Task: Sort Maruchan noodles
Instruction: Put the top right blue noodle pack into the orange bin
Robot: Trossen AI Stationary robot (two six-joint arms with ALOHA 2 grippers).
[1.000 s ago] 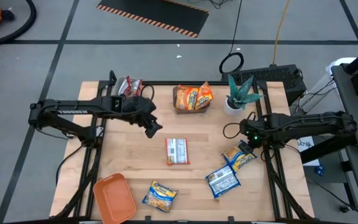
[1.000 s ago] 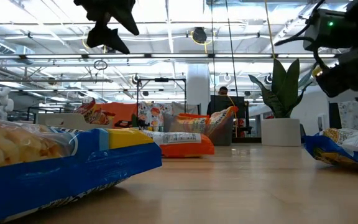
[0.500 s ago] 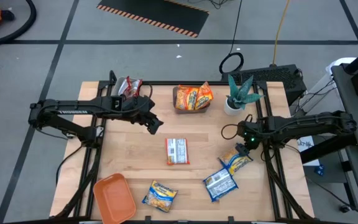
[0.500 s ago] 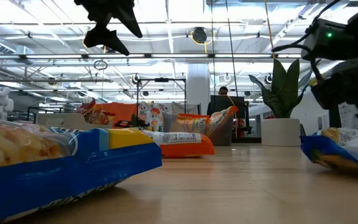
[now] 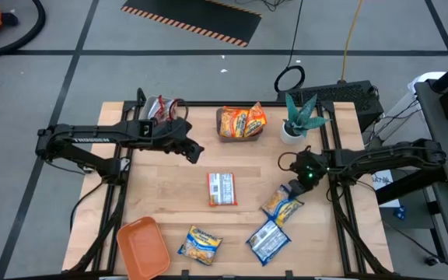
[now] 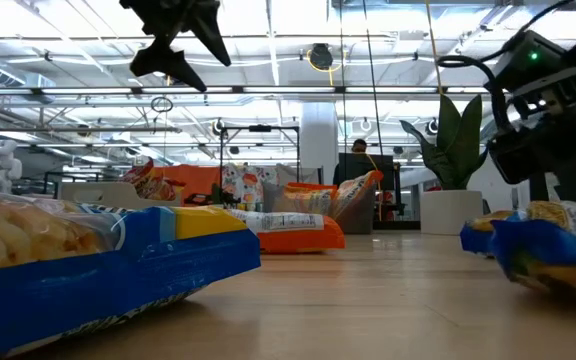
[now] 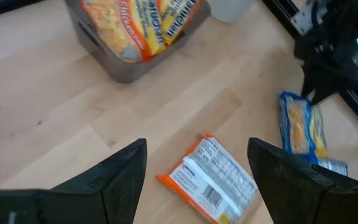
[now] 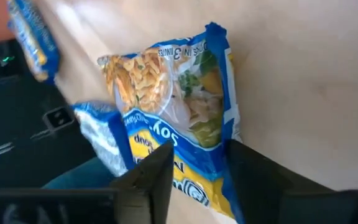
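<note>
My right gripper (image 5: pixel 296 185) is over the table's right side, closing on a blue-and-yellow noodle packet (image 5: pixel 281 204), which fills the right wrist view (image 8: pixel 179 106). A second blue packet (image 5: pixel 267 239) lies flat just nearer, touching it. My left gripper (image 5: pixel 193 150) hangs open and high over the left-centre (image 6: pixel 173 45), touching nothing. An orange packet, white back up (image 5: pixel 222 188), lies flat mid-table below it (image 7: pixel 213 180). Another blue-and-yellow packet (image 5: pixel 200 244) lies at the near edge. Orange packets stand in a grey bin (image 5: pixel 240 122). Red packets (image 5: pixel 162 109) sit at the far left corner. My right gripper is closing its two fingers on the blue-and-yellow packet at one short end (image 8: pixel 191 163), coming from above and slanting down from the table's right. The packet stretches away from the fingers toward the near left; its free end (image 5: pixel 274 210) rests on the table.
A potted green plant (image 5: pixel 298 117) stands at the far right, close behind my right arm. An orange tray (image 5: pixel 142 247) sits at the near left corner. Bare wood lies between the mid-table packet and the tray. A person shows far off in the room (image 6: pixel 359 148).
My right gripper has moved toward the table's left and near edge, pushing the blue-and-yellow packet along. That packet has turned and pushed the second blue packet toward the near left. My left gripper has drifted slightly toward the far edge.
</note>
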